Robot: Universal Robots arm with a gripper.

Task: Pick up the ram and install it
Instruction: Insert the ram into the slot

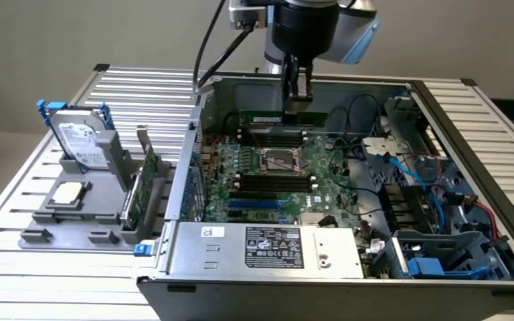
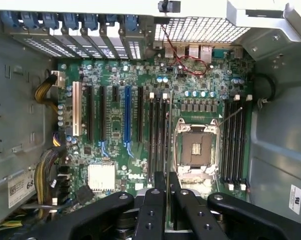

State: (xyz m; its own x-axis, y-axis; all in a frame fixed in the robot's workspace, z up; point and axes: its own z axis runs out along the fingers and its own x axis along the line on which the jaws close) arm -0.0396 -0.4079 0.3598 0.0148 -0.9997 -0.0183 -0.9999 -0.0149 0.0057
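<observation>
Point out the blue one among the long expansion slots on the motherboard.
The blue slot, alone in that colour: the black slots flank it on both sides, and one white slot stands farther off.

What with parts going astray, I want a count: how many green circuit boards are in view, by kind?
Ram stick: 1
Expansion card: 1
Motherboard: 1
Total: 3
</observation>
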